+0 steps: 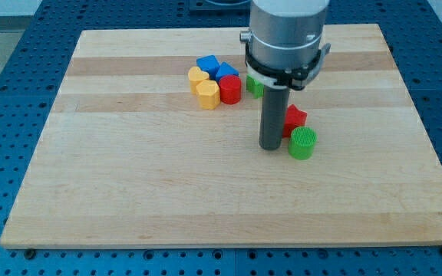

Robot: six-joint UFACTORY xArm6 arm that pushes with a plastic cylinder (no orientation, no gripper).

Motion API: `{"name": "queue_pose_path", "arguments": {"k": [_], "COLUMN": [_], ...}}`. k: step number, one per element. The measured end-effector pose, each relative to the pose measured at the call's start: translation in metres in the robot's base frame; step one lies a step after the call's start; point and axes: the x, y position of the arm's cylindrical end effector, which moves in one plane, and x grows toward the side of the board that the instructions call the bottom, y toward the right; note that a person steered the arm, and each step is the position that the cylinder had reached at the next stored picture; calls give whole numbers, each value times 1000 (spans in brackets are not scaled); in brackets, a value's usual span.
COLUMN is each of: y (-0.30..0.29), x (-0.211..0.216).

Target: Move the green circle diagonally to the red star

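Observation:
The green circle (302,143), a short ribbed cylinder, stands right of the board's middle. The red star (294,119) sits just above it and slightly to the left, touching or nearly touching it; the rod hides part of the star. My tip (270,146) rests on the board just left of the green circle, with a small gap between them, and below-left of the red star.
A cluster sits at the upper middle: two yellow blocks (203,87), two blue blocks (214,67) and a red cylinder (230,89). A green block (255,85) peeks out behind the arm. The wooden board (129,176) lies on a blue perforated table.

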Motion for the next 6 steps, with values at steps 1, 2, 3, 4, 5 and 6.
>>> {"name": "queue_pose_path", "arguments": {"k": [1,2,3,4,5,6], "y": [5,26,49,59,60,65], "x": [25,33,24,6,-15,-34]}}
